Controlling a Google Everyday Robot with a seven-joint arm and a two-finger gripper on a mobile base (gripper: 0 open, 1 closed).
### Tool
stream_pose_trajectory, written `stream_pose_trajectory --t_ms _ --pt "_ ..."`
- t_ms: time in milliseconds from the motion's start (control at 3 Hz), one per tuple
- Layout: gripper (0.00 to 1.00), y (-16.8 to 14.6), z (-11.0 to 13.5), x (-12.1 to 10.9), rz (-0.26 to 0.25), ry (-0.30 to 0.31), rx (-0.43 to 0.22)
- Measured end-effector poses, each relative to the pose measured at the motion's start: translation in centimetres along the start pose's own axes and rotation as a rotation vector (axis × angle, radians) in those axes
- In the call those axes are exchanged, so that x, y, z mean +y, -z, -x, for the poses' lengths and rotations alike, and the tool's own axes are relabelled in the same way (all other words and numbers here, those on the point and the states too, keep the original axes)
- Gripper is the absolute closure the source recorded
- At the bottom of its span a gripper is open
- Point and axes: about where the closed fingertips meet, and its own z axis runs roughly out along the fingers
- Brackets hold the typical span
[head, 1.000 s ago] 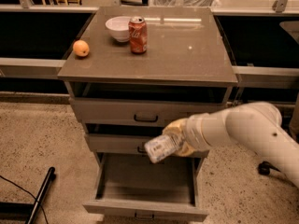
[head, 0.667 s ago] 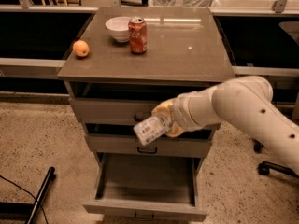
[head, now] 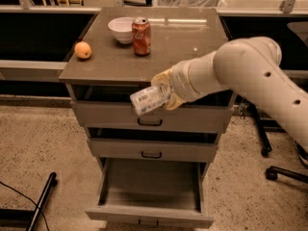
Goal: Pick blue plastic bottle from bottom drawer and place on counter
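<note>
The blue plastic bottle (head: pixel 148 99) is clear and crinkled with a pale label, lying sideways in the air in front of the top drawer's face. My gripper (head: pixel 166 91) is shut on its neck end, at the end of the white arm that reaches in from the right. Both hang just below the front edge of the counter (head: pixel 192 47). The bottom drawer (head: pixel 150 211) is pulled out far below, and its inside shows bare.
On the counter stand a red soda can (head: pixel 141 36), a white bowl (head: pixel 121 29) behind it, and an orange (head: pixel 83 50) near the left edge. The top drawer (head: pixel 149 115) and middle drawer (head: pixel 151 149) are slightly ajar. An office chair base (head: pixel 284 170) is at right.
The gripper has lifted the bottle from level with the middle drawer up to the top drawer's face, and a little to the left.
</note>
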Motion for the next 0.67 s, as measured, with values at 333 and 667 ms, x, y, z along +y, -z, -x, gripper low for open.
stream_pose_trajectory --t_ms 333,667 --pt "1.00 0.3 -4.3 -5.0 -0.077 -0.126 0.007" --pt "1.00 0.2 -7.2 -7.3 -0.108 -0.240 0.035"
